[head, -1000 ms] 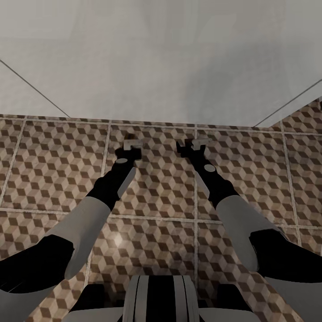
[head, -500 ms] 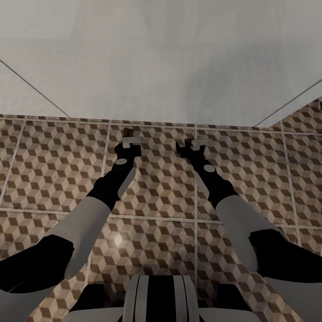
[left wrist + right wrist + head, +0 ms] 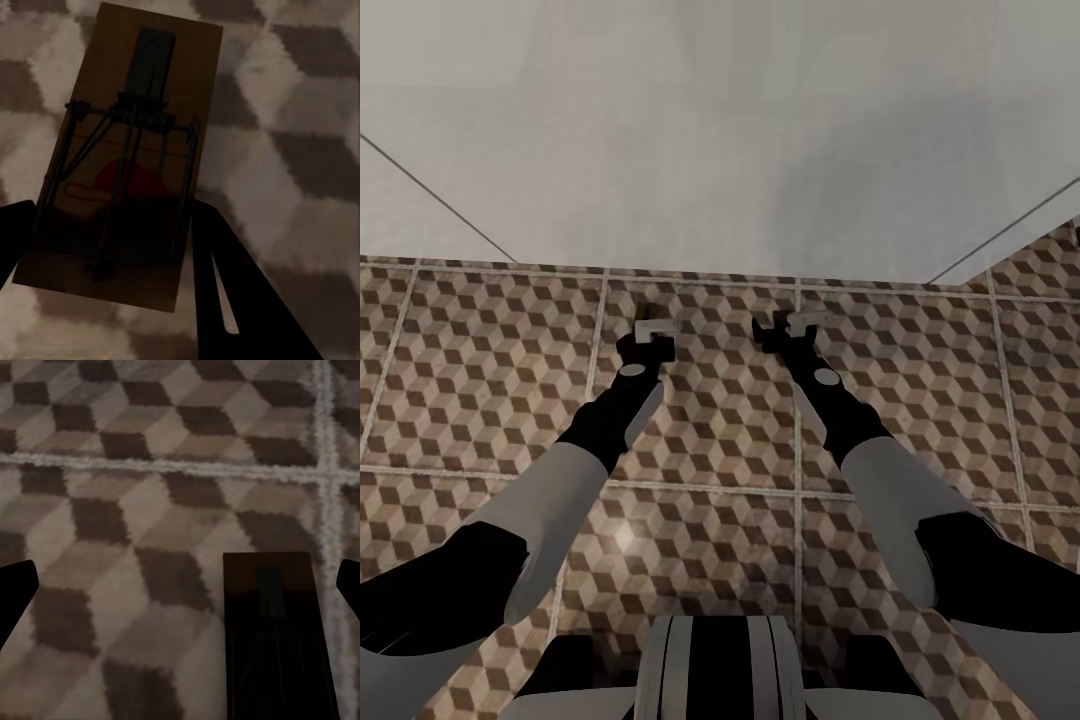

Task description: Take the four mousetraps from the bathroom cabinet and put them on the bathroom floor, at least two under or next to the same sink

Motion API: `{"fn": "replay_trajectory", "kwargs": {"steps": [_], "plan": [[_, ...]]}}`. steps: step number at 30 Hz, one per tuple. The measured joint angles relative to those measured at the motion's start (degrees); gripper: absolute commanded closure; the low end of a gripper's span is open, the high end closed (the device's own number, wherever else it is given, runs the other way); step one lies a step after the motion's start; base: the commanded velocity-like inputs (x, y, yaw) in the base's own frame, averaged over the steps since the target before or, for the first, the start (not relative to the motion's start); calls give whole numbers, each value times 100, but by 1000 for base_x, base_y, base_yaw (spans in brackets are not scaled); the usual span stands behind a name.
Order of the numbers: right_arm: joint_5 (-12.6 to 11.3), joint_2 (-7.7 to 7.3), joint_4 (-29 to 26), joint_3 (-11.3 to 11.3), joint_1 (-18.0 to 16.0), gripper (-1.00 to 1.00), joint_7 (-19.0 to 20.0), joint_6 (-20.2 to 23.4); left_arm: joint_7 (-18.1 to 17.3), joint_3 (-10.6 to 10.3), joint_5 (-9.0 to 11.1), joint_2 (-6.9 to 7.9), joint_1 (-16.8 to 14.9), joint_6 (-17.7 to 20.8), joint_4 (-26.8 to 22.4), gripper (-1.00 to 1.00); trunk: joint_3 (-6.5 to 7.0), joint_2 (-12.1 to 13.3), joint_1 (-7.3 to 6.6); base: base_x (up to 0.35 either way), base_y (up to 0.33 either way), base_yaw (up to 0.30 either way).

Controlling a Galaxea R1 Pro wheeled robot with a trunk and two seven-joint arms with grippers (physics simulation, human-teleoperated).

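Tan wooden mousetrap (image 3: pixel 124 157) is held between the fingers of the left gripper (image 3: pixel 651 322); looks light, stiff, best pinched by long edges.

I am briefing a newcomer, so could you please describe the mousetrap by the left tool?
Where the pale grey wall meets the cube-patterned brown-and-beige tile floor, find the left tool. Between its fingers sits a small flat tan wooden mousetrap with dark wire parts; its red mark distinguishes it from the dark shadowed board by the right tool.
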Motion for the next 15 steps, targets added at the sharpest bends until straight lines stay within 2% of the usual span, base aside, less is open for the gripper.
{"fn": "replay_trajectory", "kwargs": {"steps": [15], "plan": [[0,17,7,0,0,-100,0,-6,-2,3,-2,-6,0,-327,209,100,0,0,0,0,0,0]]}}
